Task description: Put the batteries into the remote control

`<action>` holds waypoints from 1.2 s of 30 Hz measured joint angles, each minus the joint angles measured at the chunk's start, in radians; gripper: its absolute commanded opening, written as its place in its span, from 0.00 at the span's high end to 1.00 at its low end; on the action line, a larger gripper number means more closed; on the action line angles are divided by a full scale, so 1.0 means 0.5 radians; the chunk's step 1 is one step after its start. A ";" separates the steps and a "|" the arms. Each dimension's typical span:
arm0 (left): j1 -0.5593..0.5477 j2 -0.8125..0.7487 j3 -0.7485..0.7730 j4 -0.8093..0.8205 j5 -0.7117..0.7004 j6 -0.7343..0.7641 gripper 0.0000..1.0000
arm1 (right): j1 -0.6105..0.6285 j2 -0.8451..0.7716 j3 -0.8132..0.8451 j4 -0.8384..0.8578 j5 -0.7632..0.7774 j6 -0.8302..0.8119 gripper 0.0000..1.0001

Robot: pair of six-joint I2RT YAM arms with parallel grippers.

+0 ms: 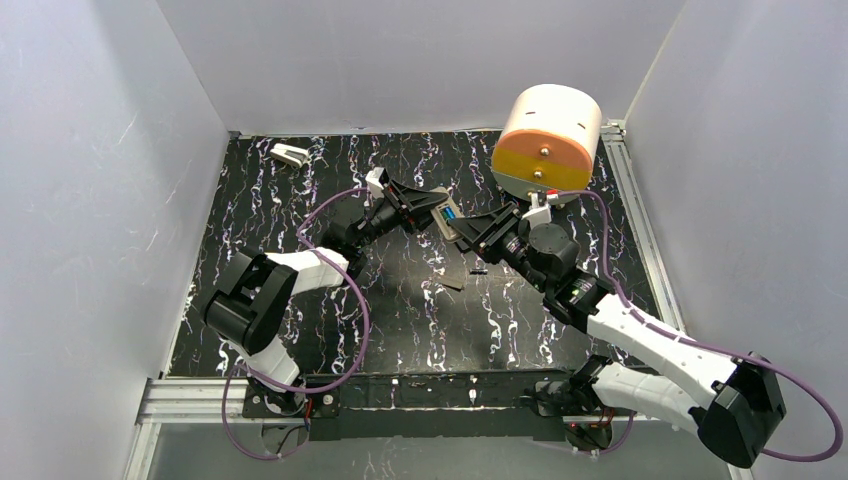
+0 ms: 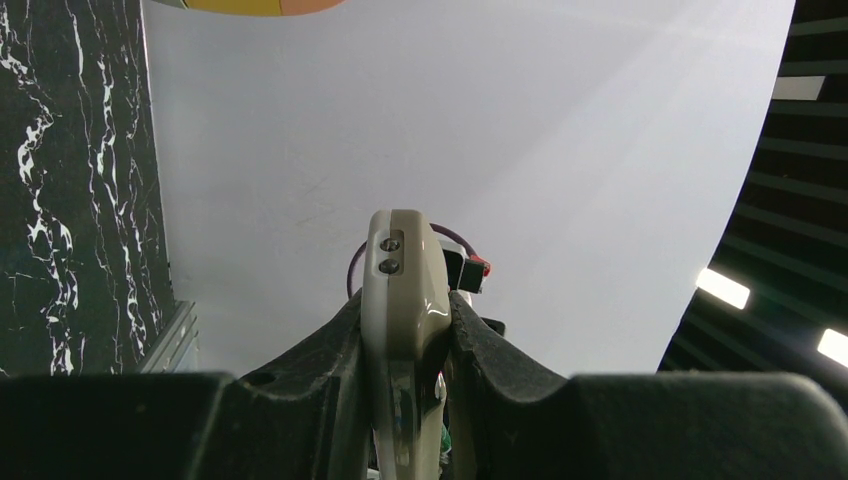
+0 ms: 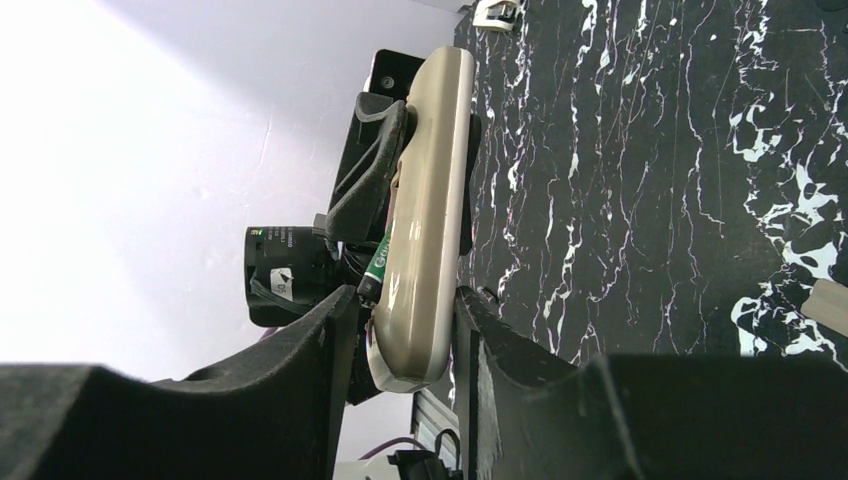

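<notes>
Off-white plastic, the remote control (image 3: 425, 200) hangs in the air above the middle of the bench (image 1: 400, 330), edge-on between the two arms. A green battery (image 3: 378, 262) shows at its open side, and it does not look fully seated. The left fingers (image 2: 320, 350) are clenched on the remote's left end. The right fingers (image 3: 500, 380) flank its right end, and I cannot tell whether they press on it. The risk, as I judge it: if the right pair bites off-centre, or the arms pull unevenly, the slim body twists in the left grip. The battery could then pop loose and drop to the bench.
</notes>
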 measured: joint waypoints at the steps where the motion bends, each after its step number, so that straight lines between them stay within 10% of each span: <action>1: 0.000 0.000 0.000 -0.001 0.000 0.002 1.00 | 0.000 0.002 -0.008 0.011 0.000 0.006 0.55; 16: 0.032 -0.073 0.002 -0.021 -0.009 0.218 1.00 | -0.009 0.077 -0.018 0.089 -0.069 0.089 0.62; 26: 0.032 -0.305 0.014 -0.236 0.018 0.748 1.00 | -0.007 0.083 0.104 -0.211 -0.090 -0.068 0.32; 36: 0.005 -0.393 0.066 -0.437 0.126 1.034 1.00 | -0.009 -0.124 0.131 -0.347 -0.016 -0.422 0.24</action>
